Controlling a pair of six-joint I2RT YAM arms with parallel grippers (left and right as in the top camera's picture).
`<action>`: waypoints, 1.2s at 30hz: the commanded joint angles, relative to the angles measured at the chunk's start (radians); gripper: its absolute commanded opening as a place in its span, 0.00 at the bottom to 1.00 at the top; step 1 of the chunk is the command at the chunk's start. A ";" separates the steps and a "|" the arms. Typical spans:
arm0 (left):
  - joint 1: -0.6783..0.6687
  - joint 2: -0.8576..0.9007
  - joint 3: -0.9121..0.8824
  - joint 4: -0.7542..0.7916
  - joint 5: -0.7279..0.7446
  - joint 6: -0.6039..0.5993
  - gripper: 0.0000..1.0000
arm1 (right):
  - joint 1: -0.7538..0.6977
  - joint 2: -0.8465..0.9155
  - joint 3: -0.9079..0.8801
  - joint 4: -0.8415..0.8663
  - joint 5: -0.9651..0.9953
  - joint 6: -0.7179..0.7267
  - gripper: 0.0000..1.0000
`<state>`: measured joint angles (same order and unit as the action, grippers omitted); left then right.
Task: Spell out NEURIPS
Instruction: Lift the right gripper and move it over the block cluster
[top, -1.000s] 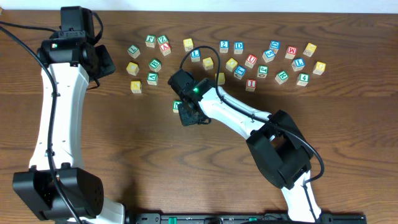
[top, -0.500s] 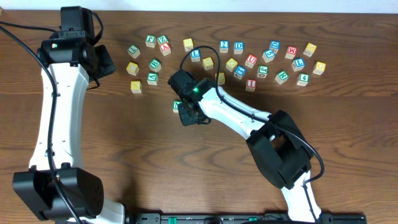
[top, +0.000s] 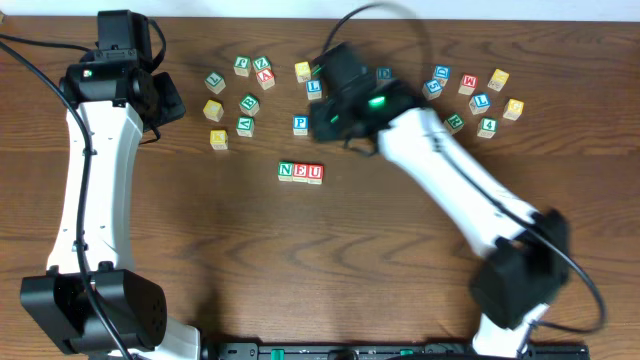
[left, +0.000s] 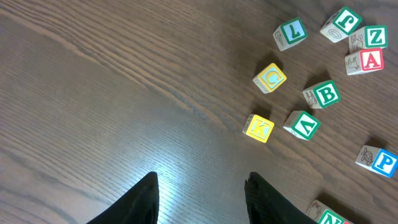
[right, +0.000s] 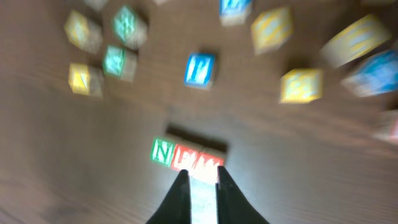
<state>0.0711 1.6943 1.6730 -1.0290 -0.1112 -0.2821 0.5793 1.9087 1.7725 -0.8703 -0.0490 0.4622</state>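
Three cubes, N, E and U, stand side by side in a row on the table's middle. A blue P cube sits just behind them. My right arm is blurred over the back cluster of cubes. In the right wrist view my right gripper shows a narrow gap with nothing in it, its tips just short of the green N and the blurred red letters. My left gripper hangs open and empty over bare wood at the far left.
Loose cubes lie along the back: yellow K, yellow C, green B, V, L, red A. More cubes sit at the back right, some hidden by the right arm.
My right arm has lifted off the row and swung back and right toward the far cubes, uncovering N, E, U; its jaws have parted a little. The left arm has not moved.
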 joint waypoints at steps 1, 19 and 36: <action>0.005 -0.002 -0.007 -0.005 -0.009 0.016 0.44 | -0.078 -0.042 0.008 -0.025 0.009 -0.008 0.15; 0.005 0.001 -0.007 -0.010 -0.009 0.016 0.44 | -0.188 -0.046 0.008 -0.133 0.080 -0.154 0.53; 0.005 0.003 -0.007 -0.018 -0.002 0.016 0.66 | -0.188 -0.042 0.008 -0.136 0.085 -0.192 0.95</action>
<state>0.0711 1.6943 1.6730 -1.0412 -0.1108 -0.2684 0.3973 1.8576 1.7794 -1.0058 0.0235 0.2779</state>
